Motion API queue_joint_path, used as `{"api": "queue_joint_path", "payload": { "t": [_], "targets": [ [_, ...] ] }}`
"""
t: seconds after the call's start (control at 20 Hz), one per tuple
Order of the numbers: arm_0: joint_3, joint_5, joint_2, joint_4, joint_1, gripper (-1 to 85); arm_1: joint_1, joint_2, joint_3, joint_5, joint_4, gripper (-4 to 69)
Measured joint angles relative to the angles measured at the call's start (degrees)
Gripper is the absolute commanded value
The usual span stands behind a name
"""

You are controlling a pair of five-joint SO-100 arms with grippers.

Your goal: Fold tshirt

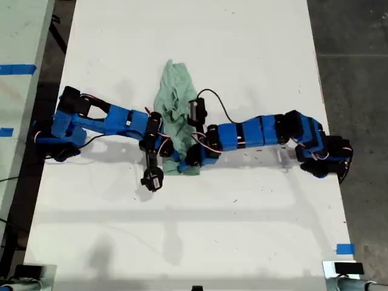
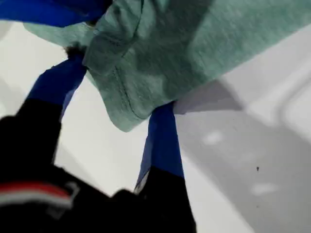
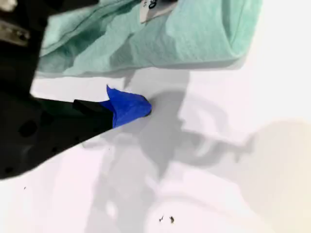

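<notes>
Exterior view: the tshirt [image 1: 175, 115] is lying bunched in a narrow strip on the white table [image 1: 254, 54], its long axis running away from the camera, both arms meeting it from either side. First wrist view: my first gripper [image 2: 116, 92] is straddling a hemmed fold, jaws spread. Second wrist view: my second gripper [image 3: 127, 108] is hovering just beside the cloth's edge; whether it is spread, I cannot tell.
</notes>
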Motion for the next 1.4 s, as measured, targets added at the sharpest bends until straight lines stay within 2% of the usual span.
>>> {"api": "queue_joint_path", "payload": {
  "t": [0.1, 0.15, 0.2, 0.25, 0.6, 0.85, 1.1, 1.2, 1.4],
  "targets": [
    [-2.9, 0.7, -2.1, -0.7, 0.0, 20.3, 0.0, -1.8, -1.7, 0.8, -0.2, 12.2],
    [-4.1, 0.8, -3.0, -0.8, 0.0, 14.8, 0.0, -2.6, -2.5, 1.2, -0.5, 6.8],
    [-4.7, 0.8, -3.4, -1.3, 0.0, 5.4, -0.1, -3.4, -3.6, 1.7, -0.8, 0.1],
    [-6.1, 1.1, -4.3, -1.6, 0.0, 1.1, -0.4, -4.0, -3.8, 2.1, -1.8, -2.1],
    [-7.1, 0.0, -3.7, -1.3, 0.4, 0.0, -2.3, -2.5, -2.8, 1.8, -1.9, -2.1],
    [-18.7, 4.3, -2.7, 8.3, 5.7, 0.0, -6.2, 6.3, -1.7, -1.6, 0.4, -2.0],
    [-20.5, 8.5, 5.0, 9.0, 10.3, 0.0, -10.0, 16.4, -1.3, -4.7, 2.2, -2.0],
    [-20.5, 10.0, 7.9, 9.4, 9.6, 0.0, -9.6, 17.8, -0.8, -6.0, 2.2, -2.0],
    [-20.5, 17.1, 14.0, 12.7, 0.9, 0.0, -0.4, 20.7, 0.6, -11.3, 2.9, -2.0]
  ]
}}
